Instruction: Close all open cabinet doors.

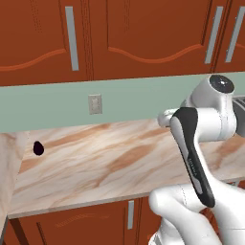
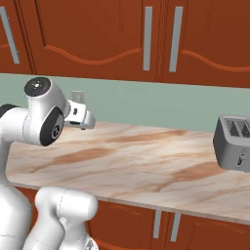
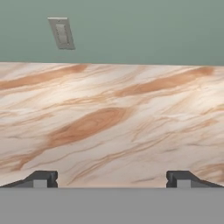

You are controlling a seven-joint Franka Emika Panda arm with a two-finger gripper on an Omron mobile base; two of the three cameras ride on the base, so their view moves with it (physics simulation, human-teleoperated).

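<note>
The claw [image 3: 112, 178] is standing spread wide and gripping nothing, its two tips far apart at the bottom of the hand view, which is looking across the marbled bench [image 3: 109, 127] toward the green wall and an outlet [image 3: 61, 33].

The doors [image 2: 97, 34] are hanging above the bench in a row, and every one that is showing in the base views is lying flush with its neighbours, bar handles [image 1: 72, 38] upright. None is standing ajar here, so any open door is probably somewhere outside these views; I cannot tell where.

The risks, as I am judging them:

- The arm is sitting folded low over the bench. A wide swing up toward the doors is likely to clip the bench edge or the underside of the cabinets.
- The toaster [image 2: 234, 141] is standing at the right end of the bench, and a sweep that way could be knocking it.
- A small dark thing [image 1: 38, 148] is lying near the left corner, too small to name; it could be brushed off.
- Pushing a door by its handle with a spread claw risks a tip snagging behind the bar.
</note>
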